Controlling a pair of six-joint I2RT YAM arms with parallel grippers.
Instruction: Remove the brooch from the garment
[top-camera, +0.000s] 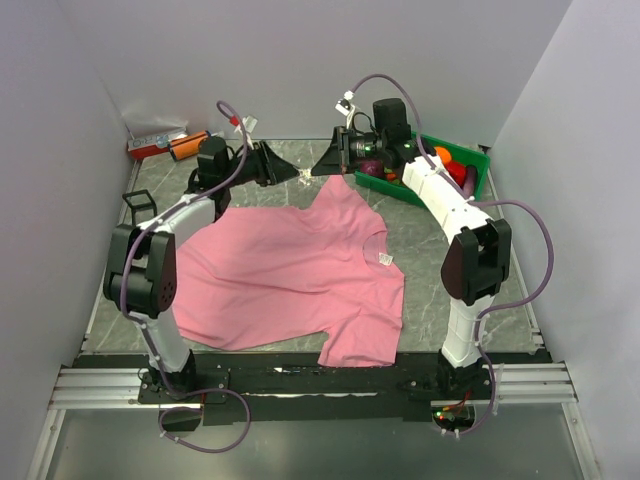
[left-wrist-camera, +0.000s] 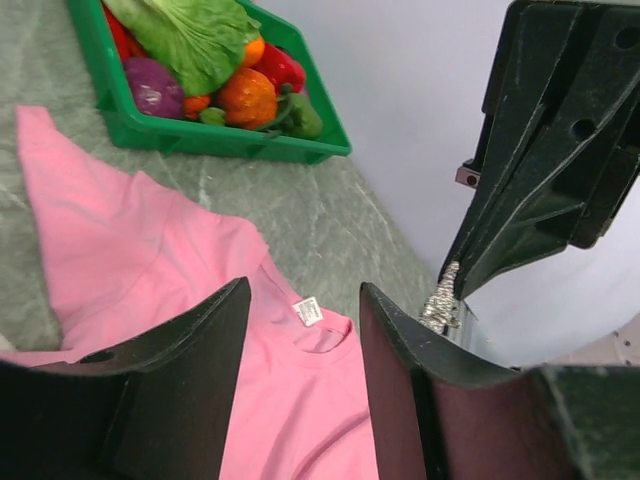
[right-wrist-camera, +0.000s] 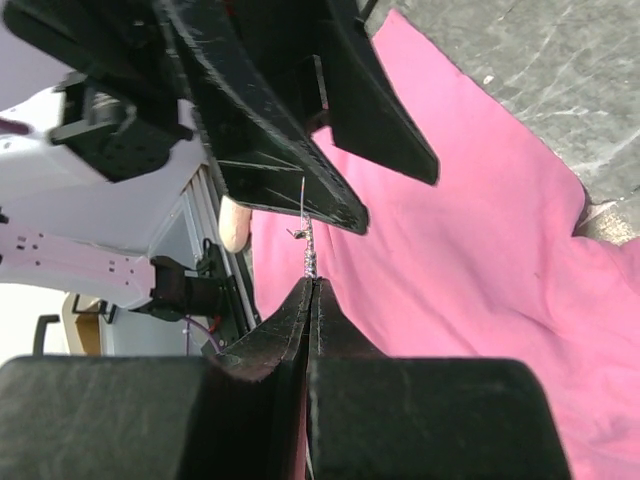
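The pink T-shirt (top-camera: 290, 270) lies flat on the table, with its white neck label (top-camera: 386, 259) to the right. My right gripper (top-camera: 320, 168) is shut on the tiny silvery brooch (top-camera: 307, 177) and holds it in the air beyond the shirt's far sleeve. In the right wrist view the brooch (right-wrist-camera: 308, 255) sticks out of the closed tips (right-wrist-camera: 311, 284) with its thin pin bare, and the shirt (right-wrist-camera: 480, 220) lies below. My left gripper (top-camera: 292, 173) is open and empty, facing the right one, tips almost meeting. In the left wrist view (left-wrist-camera: 303, 295) the brooch (left-wrist-camera: 440, 300) hangs just right of its right finger.
A green basket (top-camera: 480, 172) of toy vegetables stands at the back right, behind the right arm; its rim (left-wrist-camera: 230, 140) also shows in the left wrist view. Orange and red items (top-camera: 165, 146) lie in the back left corner. White walls enclose the table.
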